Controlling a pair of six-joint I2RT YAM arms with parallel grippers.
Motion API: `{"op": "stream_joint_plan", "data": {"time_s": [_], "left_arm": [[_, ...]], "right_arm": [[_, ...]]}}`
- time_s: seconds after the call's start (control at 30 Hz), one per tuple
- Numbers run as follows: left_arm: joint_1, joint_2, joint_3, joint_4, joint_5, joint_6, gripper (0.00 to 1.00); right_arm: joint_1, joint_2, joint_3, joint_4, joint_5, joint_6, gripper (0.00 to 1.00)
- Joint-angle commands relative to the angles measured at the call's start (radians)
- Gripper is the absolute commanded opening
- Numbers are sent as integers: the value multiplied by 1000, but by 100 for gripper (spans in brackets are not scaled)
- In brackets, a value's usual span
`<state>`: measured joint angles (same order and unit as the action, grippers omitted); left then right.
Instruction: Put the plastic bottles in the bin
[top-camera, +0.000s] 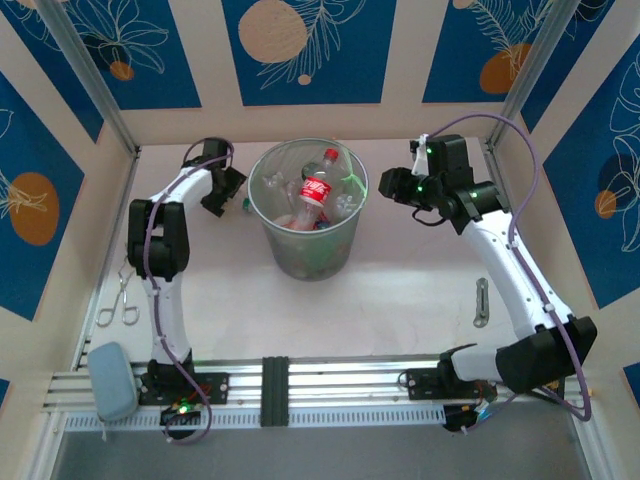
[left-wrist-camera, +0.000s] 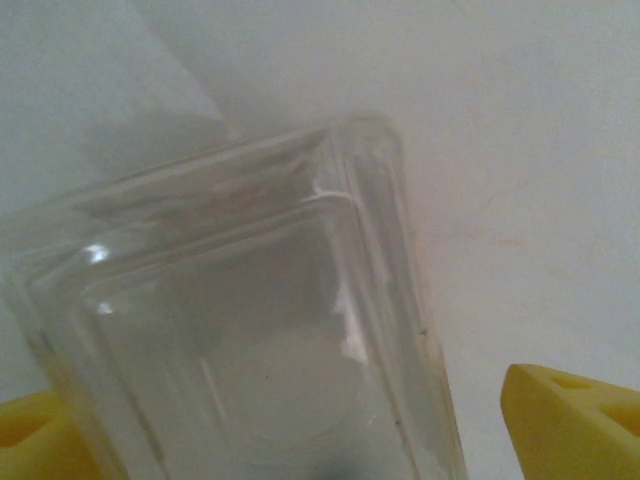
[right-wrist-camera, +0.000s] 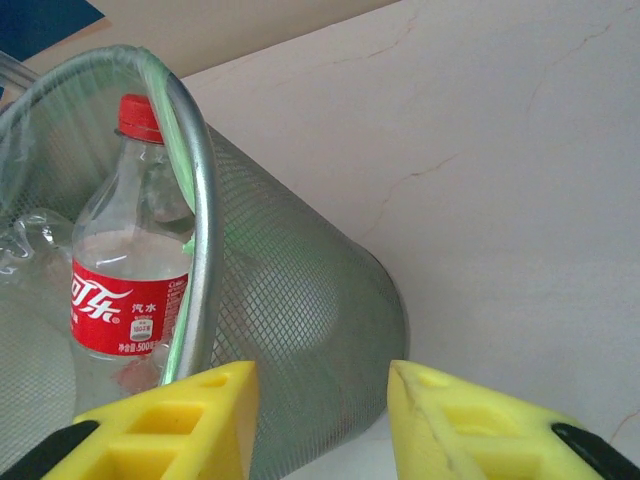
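The bin (top-camera: 305, 235), a round grey mesh basket, stands in the middle of the table with several plastic bottles inside. A clear bottle with a red label and red cap (top-camera: 318, 186) leans upright in it, and the right wrist view shows this bottle (right-wrist-camera: 130, 290) behind the bin's rim (right-wrist-camera: 200, 200). My right gripper (top-camera: 388, 186) hovers beside the bin's right rim, and in its wrist view the right gripper (right-wrist-camera: 322, 400) is open with nothing between its fingers. Left of the bin, my left gripper (top-camera: 230, 192) is low at the table. A clear, square-edged bottle (left-wrist-camera: 250, 330) lies between its wide yellow fingers (left-wrist-camera: 575, 425), with a gap on the right side.
Scissors (top-camera: 118, 300) lie near the left wall and a pale blue-grey pad (top-camera: 112, 380) sits at the front left. A small metal tool (top-camera: 482, 300) lies on the right. Tall walls enclose the table.
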<state>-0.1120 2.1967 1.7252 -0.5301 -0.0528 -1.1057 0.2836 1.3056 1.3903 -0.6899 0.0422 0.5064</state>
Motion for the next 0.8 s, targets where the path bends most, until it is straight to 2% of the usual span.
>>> {"op": "stream_joint_plan", "data": {"time_s": [0.0, 0.2, 0.3, 0.53, 0.77], "left_arm": [[17, 11, 0, 16, 10, -12, 81], [23, -7, -39, 27, 11, -8, 66], [30, -25, -58, 39, 18, -8, 63], [47, -108, -112, 74, 32, 17, 56], [70, -288, -208, 131, 15, 104, 50]], "right_arm": [[-6, -32, -17, 0, -28, 10, 40], [-8, -43, -32, 2, -33, 17, 41], [-8, -46, -31, 1, -38, 19, 41], [-3, -49, -24, 2, -80, 30, 50], [39, -22, -18, 28, -121, 34, 50]]}}
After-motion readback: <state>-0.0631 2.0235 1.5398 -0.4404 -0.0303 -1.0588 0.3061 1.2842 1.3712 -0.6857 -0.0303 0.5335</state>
